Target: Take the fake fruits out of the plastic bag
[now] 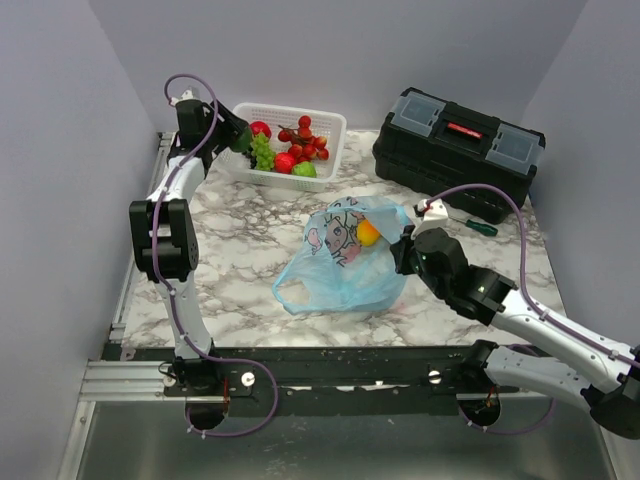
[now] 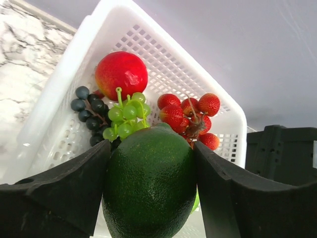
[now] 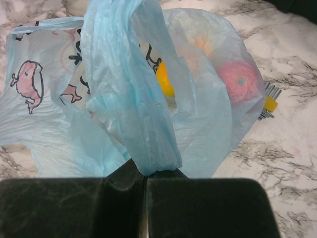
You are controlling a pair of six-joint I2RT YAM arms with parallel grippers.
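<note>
My left gripper point(image 1: 240, 135) is opening around a dark green fruit point(image 2: 148, 183) above the white lattice basket point(image 1: 330, 122). In the basket point(image 2: 59, 84) lie a red apple point(image 2: 121, 74), a green grape bunch point(image 2: 126, 115), a cluster of red berries point(image 2: 190, 114) and dark grapes point(image 2: 89, 109). The light-blue plastic bag point(image 1: 345, 258) lies mid-table. My right gripper point(image 1: 402, 250) is shut on a fold of the bag point(image 3: 129, 99) at its right side. A yellow-orange piece point(image 3: 165, 79) shows in the bag's mouth, and a pink-red fruit point(image 3: 240, 82) shows through the film.
A black toolbox point(image 1: 458, 140) stands at the back right, with a green-handled screwdriver point(image 1: 470, 222) in front of it. A small light-green round fruit point(image 1: 304, 169) lies at the basket's near side. Grey walls close in the table.
</note>
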